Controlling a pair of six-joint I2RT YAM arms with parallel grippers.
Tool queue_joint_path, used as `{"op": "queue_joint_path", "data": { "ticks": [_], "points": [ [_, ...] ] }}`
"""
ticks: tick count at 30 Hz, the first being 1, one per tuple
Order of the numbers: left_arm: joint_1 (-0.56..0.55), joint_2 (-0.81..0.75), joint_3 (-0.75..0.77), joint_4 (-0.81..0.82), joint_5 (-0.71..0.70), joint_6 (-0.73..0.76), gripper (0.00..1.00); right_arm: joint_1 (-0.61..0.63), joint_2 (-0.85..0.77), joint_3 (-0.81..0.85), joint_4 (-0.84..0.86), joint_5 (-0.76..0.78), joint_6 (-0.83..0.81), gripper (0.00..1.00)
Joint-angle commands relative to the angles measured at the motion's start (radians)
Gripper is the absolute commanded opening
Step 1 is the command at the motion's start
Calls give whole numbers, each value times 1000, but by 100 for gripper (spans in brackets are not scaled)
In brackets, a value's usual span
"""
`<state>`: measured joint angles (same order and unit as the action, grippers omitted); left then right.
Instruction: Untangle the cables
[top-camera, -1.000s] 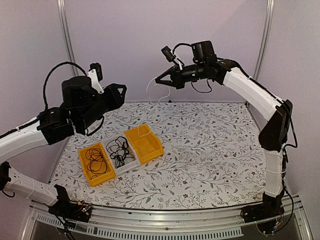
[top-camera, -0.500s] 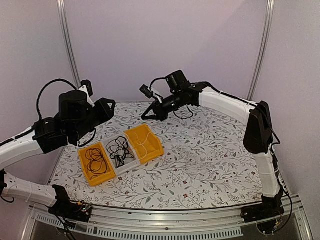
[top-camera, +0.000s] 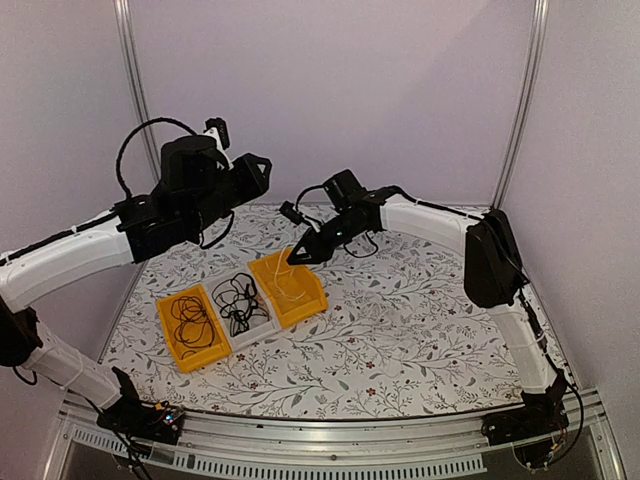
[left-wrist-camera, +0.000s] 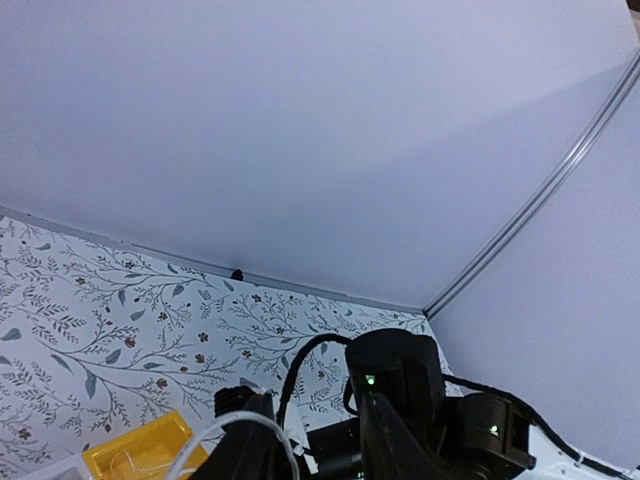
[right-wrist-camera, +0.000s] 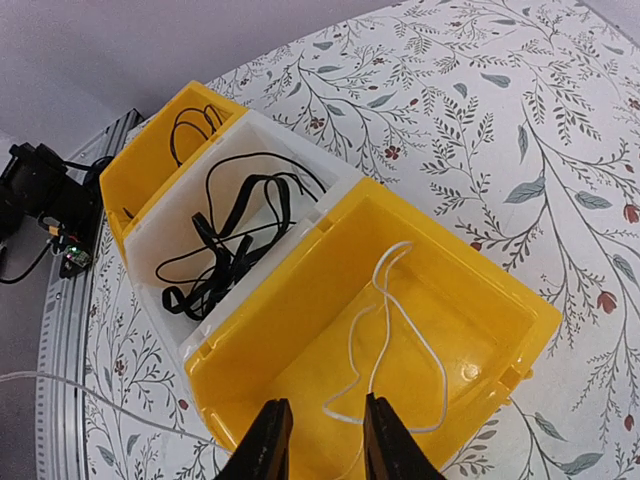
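Cream cable (right-wrist-camera: 384, 320), lower centre, looks light, limp, snag-prone; pinch 1 loop. Right gripper (right-wrist-camera: 327, 440) stands parted over it; left gripper (top-camera: 255, 170): cannot tell.

Top external: fixed high behind the near edge, looking down over the whole desk (top-camera: 420, 300) to the far wall.
Left wrist: raised, facing the desk's far right corner from a distance.
Right wrist: close above the yellow bin (right-wrist-camera: 440, 330), looking steeply down.
Top external and right wrist share that bin.
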<state>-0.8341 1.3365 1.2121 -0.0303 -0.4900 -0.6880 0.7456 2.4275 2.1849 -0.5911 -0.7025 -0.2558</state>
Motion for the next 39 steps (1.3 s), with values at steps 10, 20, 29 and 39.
{"op": "queue_joint_path", "data": {
  "ticks": [10,20,29,39],
  "points": [
    [31,84,73,-68,-92,7,32,-96,-177,-54,-38,-40,-52,55],
    [35,79,8,-26,-45,-32,32,-84,-274,-64,-53,-220,-143,81],
    [34,63,-11,14,29,-85,30,-3,-211,-61,36,-189,-25,83],
    [33,28,-39,70,51,-191,28,17,-119,-1,89,-25,41,83]
  ]
}}
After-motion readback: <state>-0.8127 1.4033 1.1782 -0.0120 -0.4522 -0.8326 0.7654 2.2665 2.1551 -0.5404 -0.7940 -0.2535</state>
